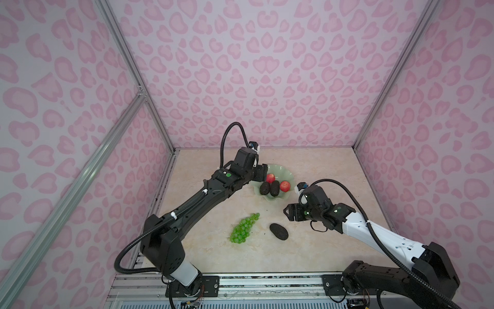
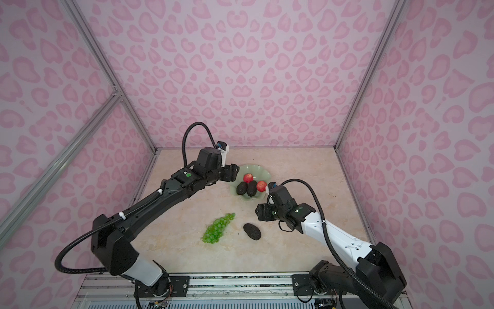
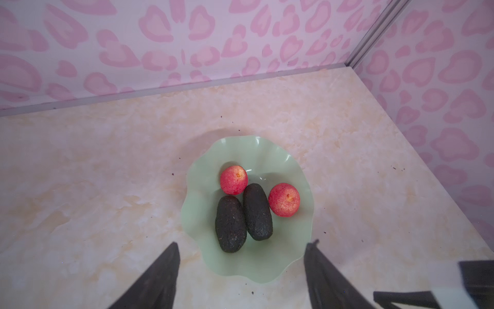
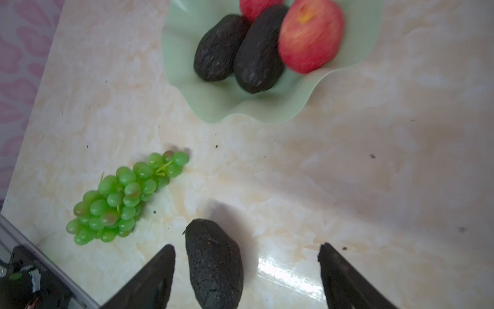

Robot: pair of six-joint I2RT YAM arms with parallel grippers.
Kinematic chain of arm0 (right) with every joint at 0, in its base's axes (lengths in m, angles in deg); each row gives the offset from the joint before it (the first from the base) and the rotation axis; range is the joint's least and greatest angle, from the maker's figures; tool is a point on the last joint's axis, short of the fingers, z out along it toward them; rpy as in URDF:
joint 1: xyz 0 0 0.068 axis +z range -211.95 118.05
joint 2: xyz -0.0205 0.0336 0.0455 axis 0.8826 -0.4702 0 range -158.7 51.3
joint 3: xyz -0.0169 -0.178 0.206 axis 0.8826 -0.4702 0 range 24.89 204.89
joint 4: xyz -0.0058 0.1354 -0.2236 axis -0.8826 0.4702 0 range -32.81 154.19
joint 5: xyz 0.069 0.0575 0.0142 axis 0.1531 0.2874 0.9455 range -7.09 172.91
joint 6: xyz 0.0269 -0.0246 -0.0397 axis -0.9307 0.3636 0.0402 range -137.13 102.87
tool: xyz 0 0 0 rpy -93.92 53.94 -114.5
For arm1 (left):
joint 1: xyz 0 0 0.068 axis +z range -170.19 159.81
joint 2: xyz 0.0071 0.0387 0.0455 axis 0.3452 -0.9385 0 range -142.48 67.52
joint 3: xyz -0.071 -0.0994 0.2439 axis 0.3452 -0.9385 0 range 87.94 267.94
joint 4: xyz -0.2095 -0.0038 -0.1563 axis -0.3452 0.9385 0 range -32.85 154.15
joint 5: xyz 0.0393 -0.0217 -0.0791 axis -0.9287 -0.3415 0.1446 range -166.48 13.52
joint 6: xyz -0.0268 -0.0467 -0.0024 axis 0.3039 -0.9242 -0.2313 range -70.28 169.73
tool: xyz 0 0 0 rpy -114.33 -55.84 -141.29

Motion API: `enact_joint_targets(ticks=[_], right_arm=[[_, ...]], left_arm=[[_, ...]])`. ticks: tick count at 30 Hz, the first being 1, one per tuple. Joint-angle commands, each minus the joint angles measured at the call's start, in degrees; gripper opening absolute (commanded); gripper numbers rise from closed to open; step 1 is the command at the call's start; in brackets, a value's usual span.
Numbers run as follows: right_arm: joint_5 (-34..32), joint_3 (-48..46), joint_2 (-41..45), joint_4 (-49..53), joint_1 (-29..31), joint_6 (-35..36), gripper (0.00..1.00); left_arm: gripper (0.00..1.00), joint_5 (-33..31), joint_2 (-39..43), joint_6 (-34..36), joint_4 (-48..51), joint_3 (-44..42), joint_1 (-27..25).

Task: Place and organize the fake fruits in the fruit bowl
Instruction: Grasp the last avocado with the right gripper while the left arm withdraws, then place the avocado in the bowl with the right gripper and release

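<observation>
Both claws gape empty — the left claw above the fruit bowl, which holds two avocados and two apples. Just ahead of the right claw, probably untouched, a third avocado lies on the tabletop — grapes beyond it.

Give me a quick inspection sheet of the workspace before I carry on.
Surface: beige marble-look table, small dark specks.
Job's things: bowl holds two avocados and two apples; grapes and third avocado lie on the table.
Clutter: nothing seen.
Grippers: left gripper open, empty, over the bowl's edge; right gripper open, above the loose avocado.
Cables: black hoses loop off both arms, clear of fruit.
Surroundings: pink patterned walls, metal frame.
</observation>
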Motion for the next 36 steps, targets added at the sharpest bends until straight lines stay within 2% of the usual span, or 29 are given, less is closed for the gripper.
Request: enact_joint_targets(ticks=[1,6,14,19,20,22,24,27,31,36], right_arm=[[0.66,-0.82,-2.18,0.09,4.22,-0.77,0.84],[0.55,-1.75,-6.13,-1.96,9.27,-2.73,0.81],[-3.80,-0.87,-12.35,-2.10,10.51,-3.65,0.74],[-4.14,0.30,-15.82,-3.60,11.26,-4.76,0.62],[-4.15,0.77,-16.34,-3.49,11.45,-4.85,0.58],[-4.44,1.57,-16.92,-2.86,11.56,-5.07,0.43],[-5.03,2.30,-16.24,-2.01,11.59,-5.11,0.36],[-6.90,4.97,-13.87,2.21,11.29,-3.31,0.29],[-9.81,12.11,-11.15,9.31,8.65,0.19,0.27],[-13.64,22.25,-13.75,11.47,2.74,8.07,0.25]], left_arm=[[0.78,-7.14,7.29,-0.10,-4.18,-6.83,0.52],[0.89,-12.28,19.87,-3.59,-7.45,-19.84,1.79],[0.94,-14.94,32.07,-9.17,-4.56,-31.86,3.62],[0.95,-16.72,37.48,-12.07,-3.87,-37.13,3.93],[0.95,-17.38,38.40,-12.61,-3.74,-37.84,3.97],[0.96,-18.66,40.30,-13.20,-3.80,-39.33,4.06],[0.97,-19.28,41.69,-13.39,-3.81,-40.33,4.23],[0.97,-19.71,42.99,-13.95,-3.57,-41.39,4.32],[0.97,-19.59,44.30,-15.23,-3.70,-43.21,4.50],[0.98,-16.83,44.92,-15.73,-4.01,-45.01,4.59]])
